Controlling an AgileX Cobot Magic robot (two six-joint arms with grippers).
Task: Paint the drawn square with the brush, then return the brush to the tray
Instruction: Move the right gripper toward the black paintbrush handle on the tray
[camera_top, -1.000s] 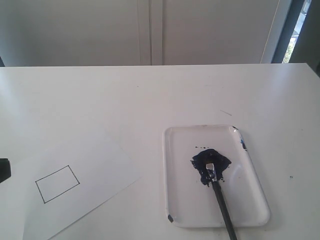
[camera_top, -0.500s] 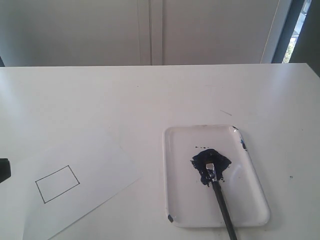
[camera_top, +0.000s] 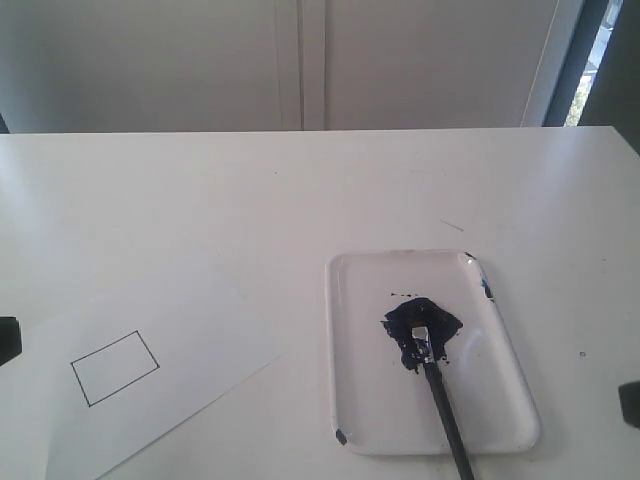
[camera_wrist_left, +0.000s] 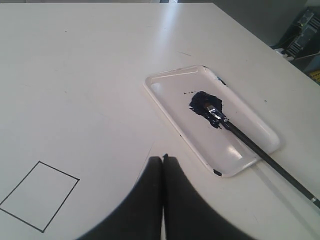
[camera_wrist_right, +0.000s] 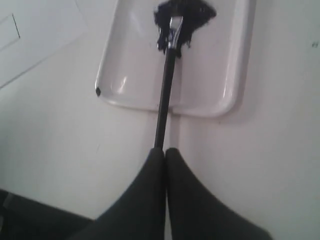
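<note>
1. Tray: the glossy white rounded-rectangle tray (camera_top: 370, 390) with a raised rim sits on the white table (camera_top: 300, 200), right of centre in the exterior view. A dark navy paint blotch (camera_top: 405, 322) marks its middle.
2. The long thin black-handled brush (camera_top: 443, 405) with a silver ferrule lies with its bristles in the blotch. Its handle crosses the tray's near rim and runs out over the table.
3. The small tilted black-lined drawn square (camera_top: 115, 368) is on a flat white paper sheet (camera_top: 190, 320) left of the tray. Its interior is white, and it is well apart from the brush.
4. The black left gripper (camera_wrist_left: 163, 158) has its fingers pressed together on nothing.
5. The black right gripper (camera_wrist_right: 165, 149) is likewise closed and empty. In its wrist view the handle's end vanishes behind its tips.
</note>
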